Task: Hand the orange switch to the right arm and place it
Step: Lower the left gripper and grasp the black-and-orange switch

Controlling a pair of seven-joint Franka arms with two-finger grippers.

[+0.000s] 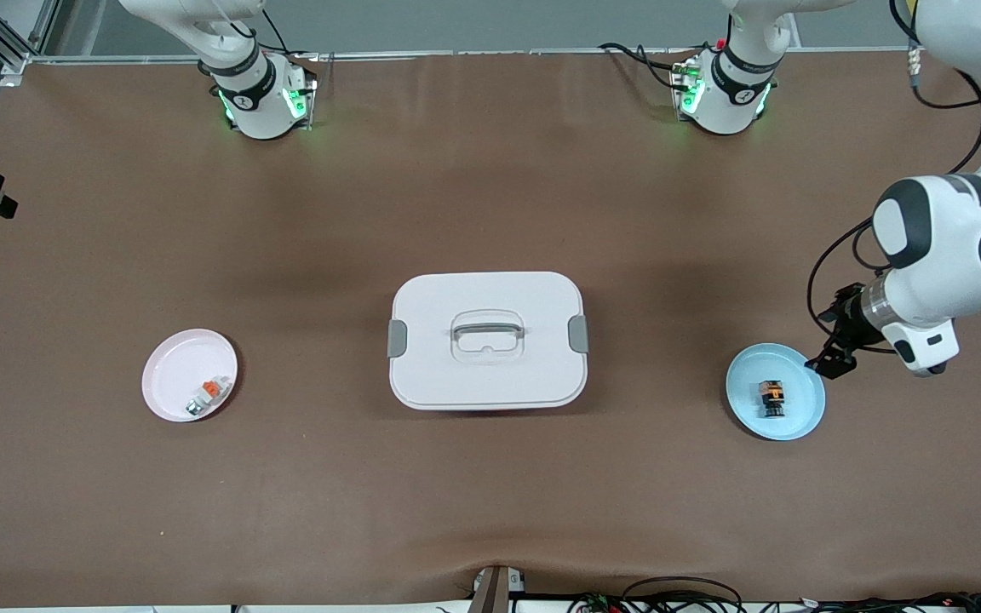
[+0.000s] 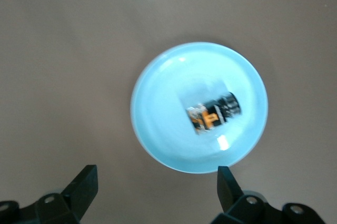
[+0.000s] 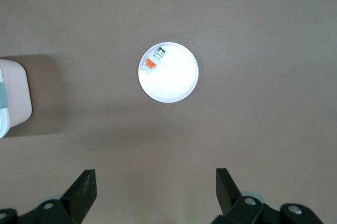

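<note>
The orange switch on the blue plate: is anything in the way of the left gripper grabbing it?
Nothing visible is. The orange switch lies alone on the blue plate. The left gripper hangs open over the plate's edge, with only air between them.

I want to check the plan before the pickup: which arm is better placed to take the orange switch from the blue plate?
The left arm. The left gripper hangs open at the rim of the blue plate, where the orange switch lies on its side. The right gripper, also open, is high over the pink plate at the right arm's end.
</note>
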